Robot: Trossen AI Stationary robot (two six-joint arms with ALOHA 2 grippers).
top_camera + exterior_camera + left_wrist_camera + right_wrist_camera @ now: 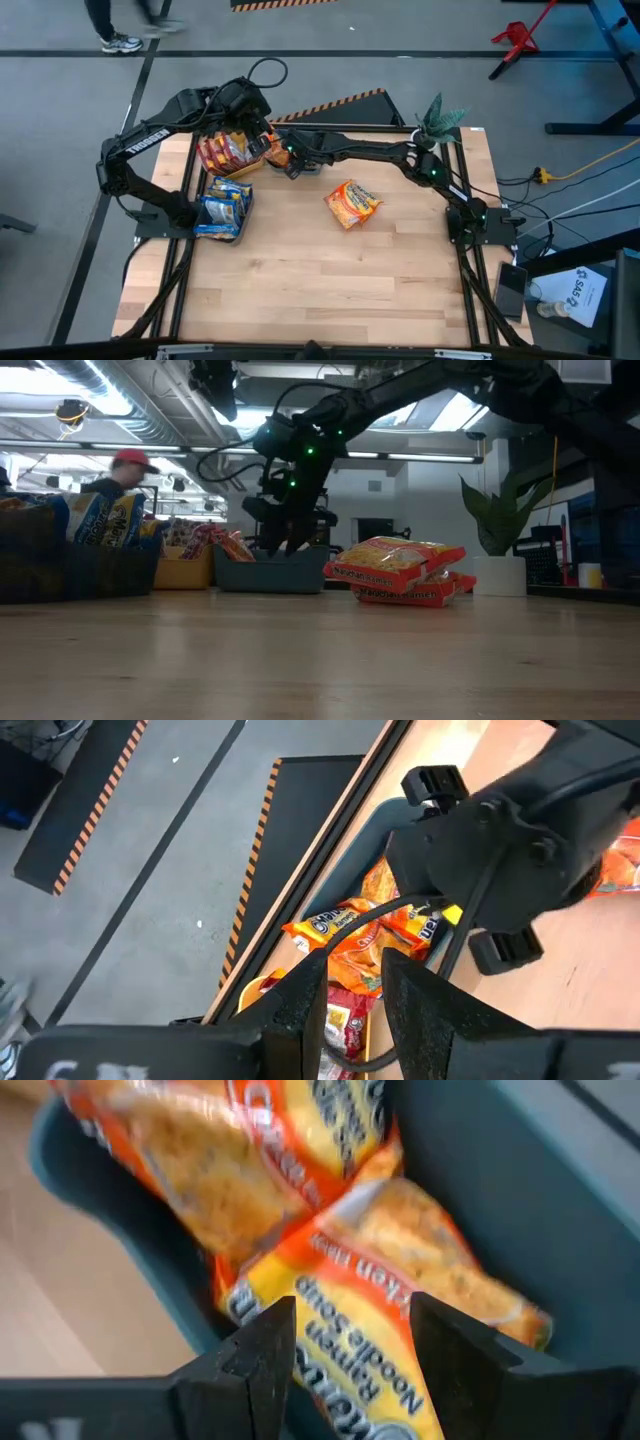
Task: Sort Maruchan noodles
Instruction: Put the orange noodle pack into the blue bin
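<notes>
Two orange packets lie stacked mid-table; red ones and blue-silver ones sit binned at my left.

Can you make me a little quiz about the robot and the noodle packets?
1. True or false: the two orange packets in the middle of the table are inside a bin.
2. What colour are the packets in the dark bin near the left arm's base? A) blue B) green C) orange
3. Fill in the blank: the right gripper is over the teal bin, which holds ____ packets.

Key: 1 false, they lie on the bare wood; 2 A; 3 orange.
</notes>
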